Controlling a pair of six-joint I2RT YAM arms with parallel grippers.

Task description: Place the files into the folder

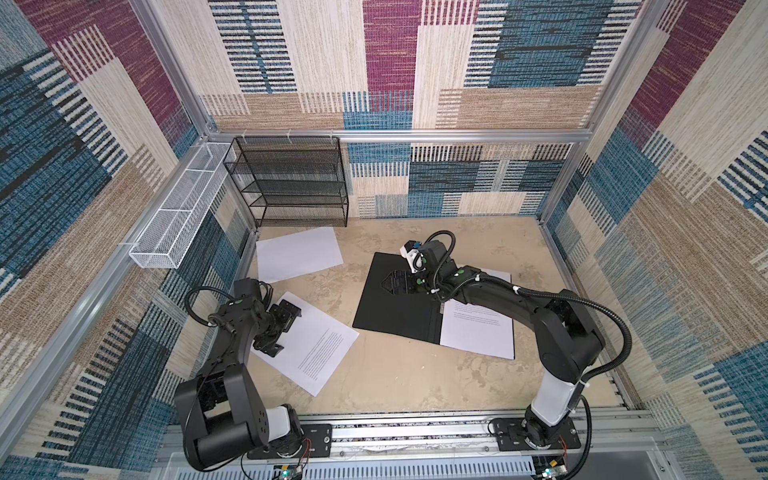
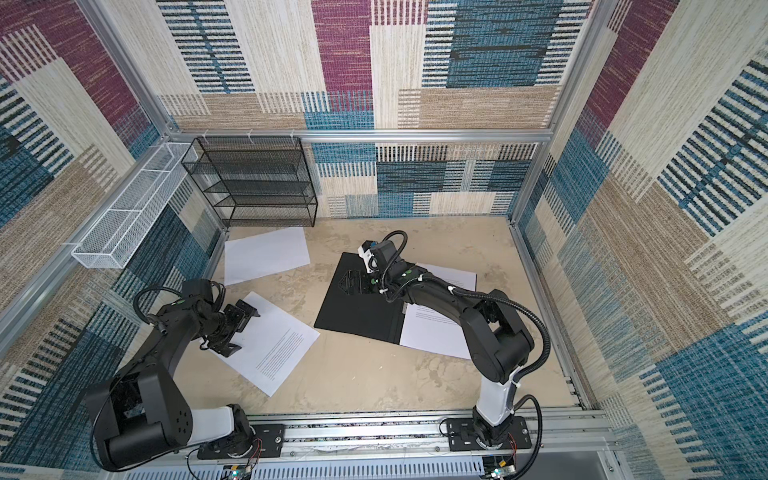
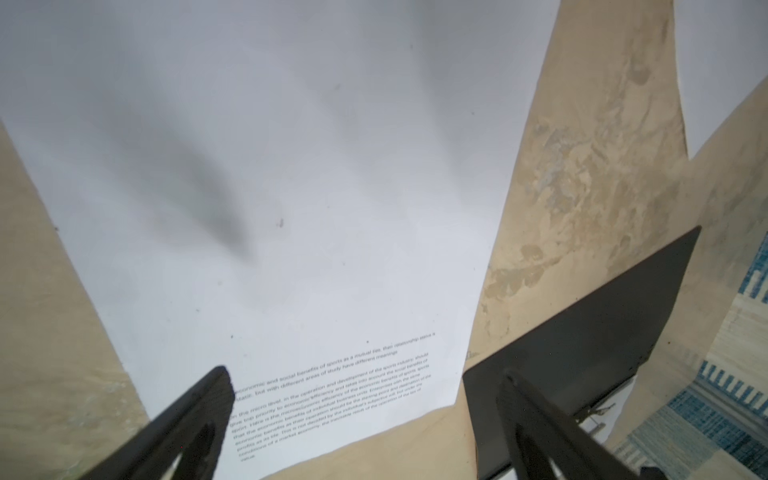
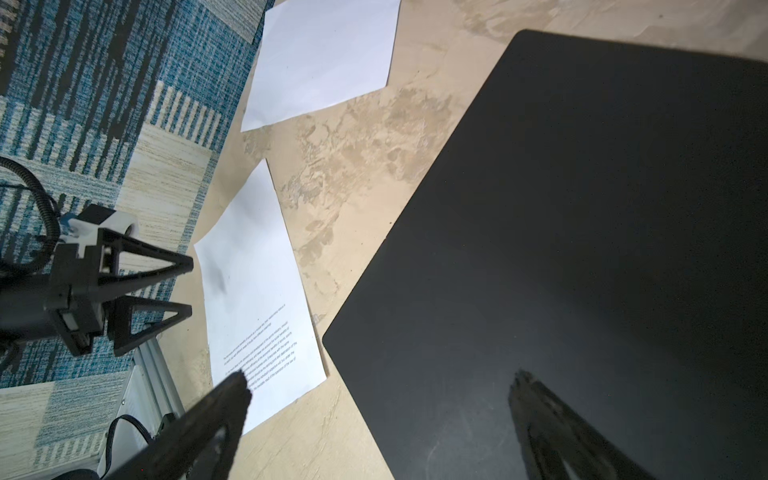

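in both top views the folder (image 1: 382, 316) lies open and flat mid-table, black inside up, skewed off square. a filed sheet (image 1: 478, 336) with a few lines of text covers its right half. two files are outside it: a printed sheet (image 1: 324, 349) just beside its left corner, and a blank sheet (image 1: 299, 259) farther back by the black wire rack (image 1: 291, 183). the left gripper (image 1: 291, 331) hovers over the printed sheet's end nearest the left wall, jaws spread wide, nothing in them. the right arm reaches in over the filed sheet, elbow bent. the right gripper (image 1: 388, 283) is low over the folder's bare left half, wide open and empty.

left wrist view: the printed sheet (image 3: 291, 208) fills the frame, text at one end, with both fingers (image 3: 199, 415) far apart above it.

right wrist view: black folder (image 4: 582, 249) below the parted fingers (image 4: 224, 407); can't tell whether they touch it. the left gripper (image 4: 190, 286) shows beside the printed sheet (image 4: 257, 299), gaping.
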